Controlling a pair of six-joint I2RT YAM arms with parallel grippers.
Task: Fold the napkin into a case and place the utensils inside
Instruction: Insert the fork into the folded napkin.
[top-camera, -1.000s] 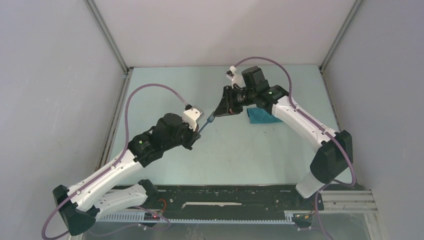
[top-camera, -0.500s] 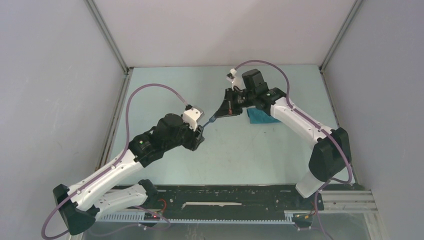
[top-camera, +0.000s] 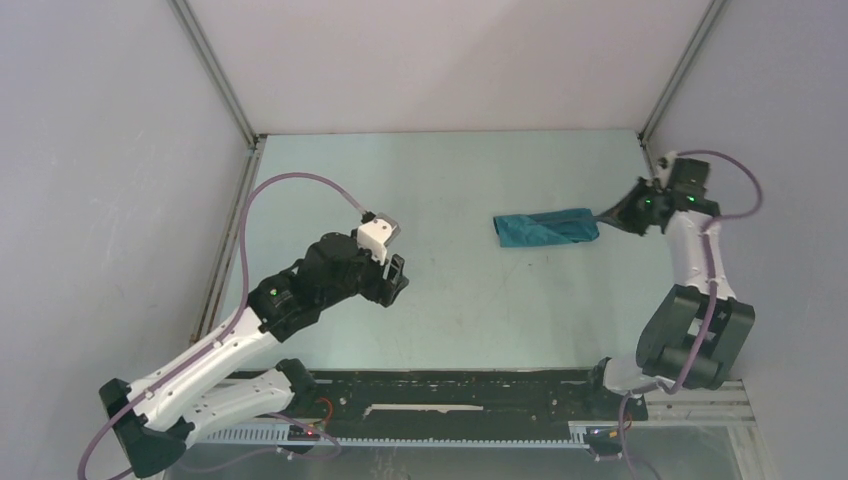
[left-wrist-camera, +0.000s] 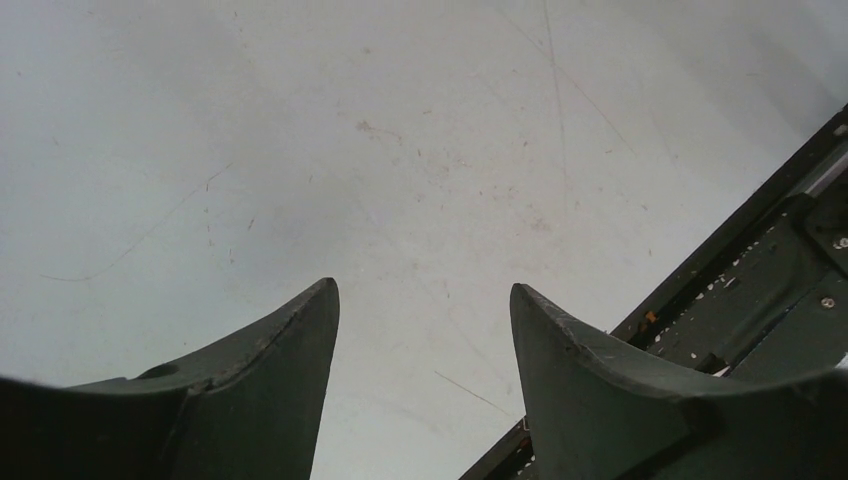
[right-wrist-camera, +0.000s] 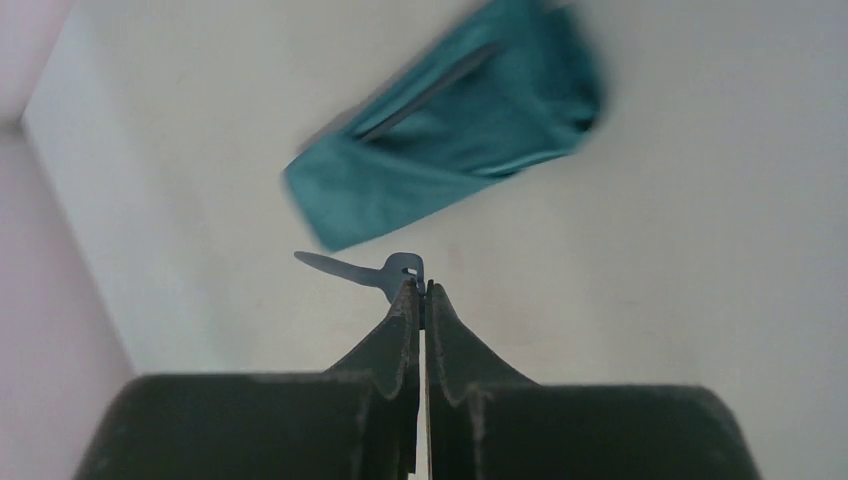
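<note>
The napkin lies folded as a narrow teal case (top-camera: 545, 226) on the table right of centre, seen blurred in the right wrist view (right-wrist-camera: 450, 115). A dark slim line (right-wrist-camera: 430, 88) runs along its fold. My right gripper (top-camera: 612, 211) hangs at the case's right end. Its jaws (right-wrist-camera: 421, 287) are shut on a slim dark utensil (right-wrist-camera: 345, 267), pinching the wider slotted end while the tapered end points left, short of the cloth. My left gripper (top-camera: 395, 275) is at centre left, open (left-wrist-camera: 422, 288), nothing between its fingers, only bare table beneath.
Grey enclosure walls (top-camera: 760, 120) stand close beside the right arm. A black rail (top-camera: 450, 385) runs along the near table edge and shows at the lower right of the left wrist view (left-wrist-camera: 760, 270).
My left gripper opened and let go of the utensil. The right gripper, shut on it, swung from the table's middle to the far right, beside the case's right end.
</note>
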